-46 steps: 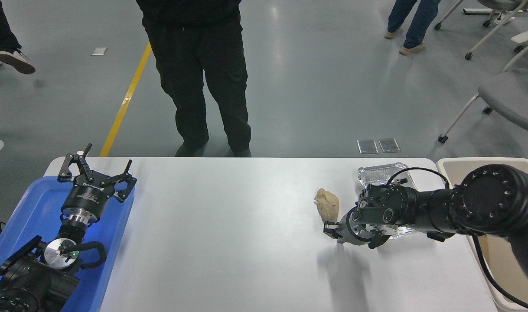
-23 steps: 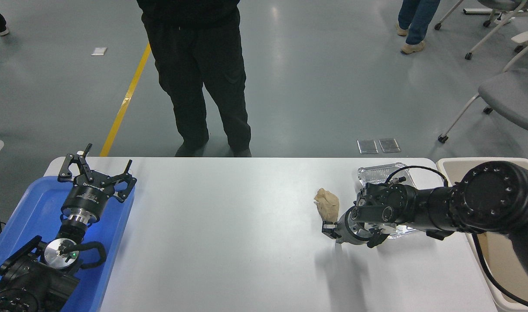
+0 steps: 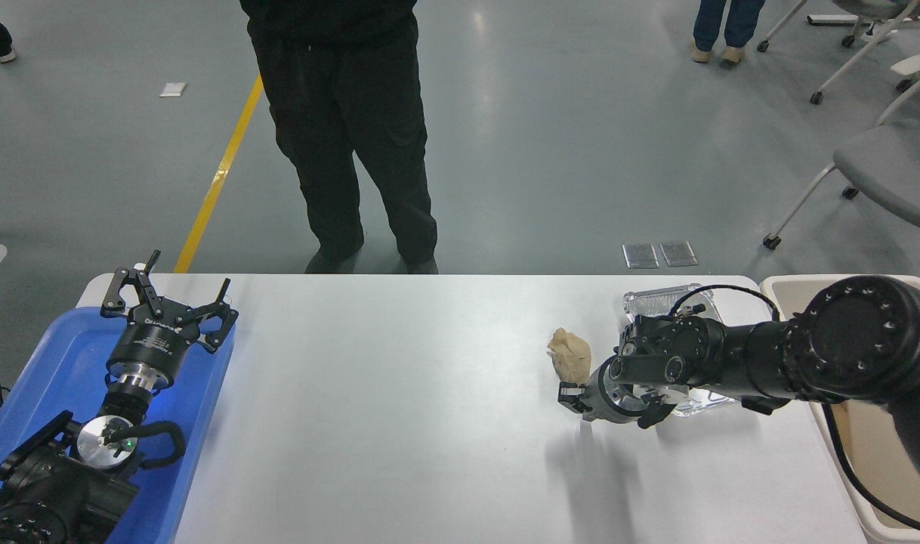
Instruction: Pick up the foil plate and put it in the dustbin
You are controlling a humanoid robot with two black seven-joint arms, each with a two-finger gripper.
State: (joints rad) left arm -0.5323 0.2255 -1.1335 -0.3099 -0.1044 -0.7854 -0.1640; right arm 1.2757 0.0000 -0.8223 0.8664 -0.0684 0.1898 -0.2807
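The foil plate [image 3: 660, 302] is a shiny silver tray near the table's far right corner. My right arm lies across most of it, so only its far rim and a near corner show. My right gripper [image 3: 611, 408] hangs over the table at the plate's near-left corner, open, with its fingers spread and nothing between them. The cream dustbin [image 3: 777, 284] stands off the table's right edge, largely hidden behind my right arm. My left gripper [image 3: 169, 298] rests open at the lower left.
A crumpled tan paper wad [image 3: 571, 355] lies just left of the right gripper. A blue tray [image 3: 52, 355] sits under the left arm. A person in black trousers [image 3: 354, 136] stands at the table's far edge. Chairs stand at the upper right.
My right arm has crept slightly left and toward the far side, carrying the gripper closer to the paper wad. The left arm and the plate are unmoved.
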